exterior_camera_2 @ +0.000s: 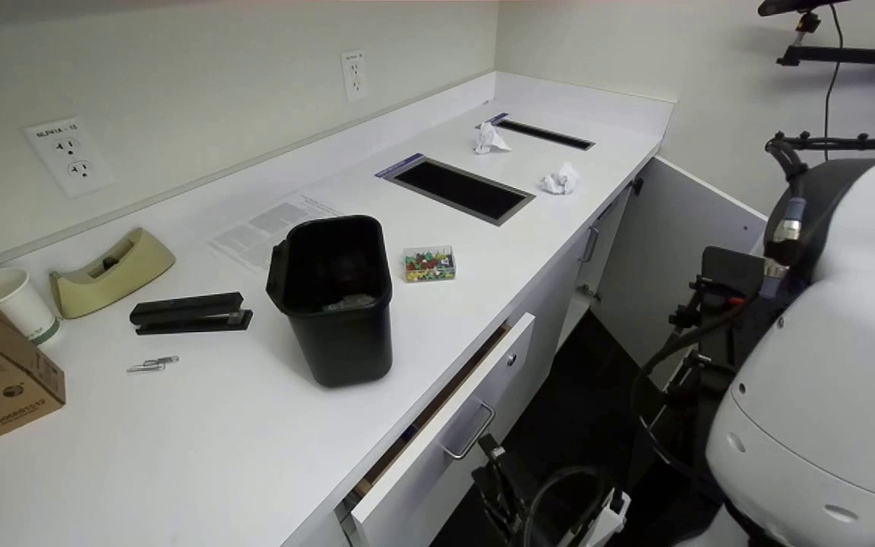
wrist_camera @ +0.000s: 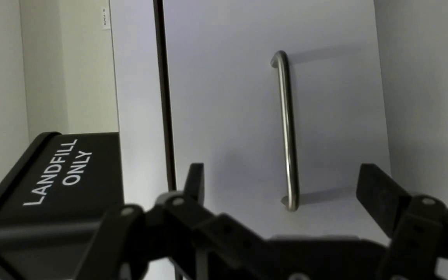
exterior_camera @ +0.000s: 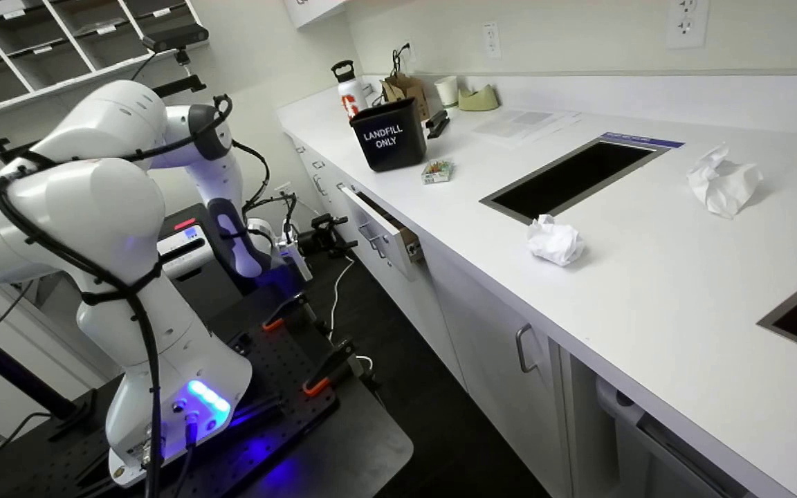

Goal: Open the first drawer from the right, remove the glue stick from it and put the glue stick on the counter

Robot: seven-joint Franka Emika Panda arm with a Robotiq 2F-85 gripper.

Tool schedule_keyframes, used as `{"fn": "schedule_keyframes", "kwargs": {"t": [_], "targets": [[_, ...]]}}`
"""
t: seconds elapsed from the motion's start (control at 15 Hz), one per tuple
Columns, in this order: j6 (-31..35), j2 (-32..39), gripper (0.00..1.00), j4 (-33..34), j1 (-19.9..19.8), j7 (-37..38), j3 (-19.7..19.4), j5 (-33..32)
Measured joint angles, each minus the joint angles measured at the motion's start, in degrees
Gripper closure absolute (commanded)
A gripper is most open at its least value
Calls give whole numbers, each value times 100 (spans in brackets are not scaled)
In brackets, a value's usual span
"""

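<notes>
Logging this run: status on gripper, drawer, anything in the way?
Gripper open, empty. Drawer partly out; glue stick not visible. Nothing seen blocking handle; bin stands clear, on counter.

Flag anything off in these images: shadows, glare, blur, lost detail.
Wrist view: the handle casts soft shadows on the drawer front and carries a bright streak; the fingers are dark, with little surface detail. In an exterior view, blue base lights glare and tint the tabletop. In both exterior views, the cutouts read near-black, and print on the paper is illegible.
</notes>
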Motion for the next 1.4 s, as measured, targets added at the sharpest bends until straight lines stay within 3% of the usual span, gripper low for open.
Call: {"fn": "schedule_keyframes", "kwargs": {"t": [0.8,0.87,1.0,1.4], "targets": [[0,698,2,758,-64,-346,-247,-530],[0,709,26,791,-67,-346,-258,-563],[-1,713,29,832,-90,-346,-267,-601],[-3,733,74,837,-100,-342,-262,-611]]}}
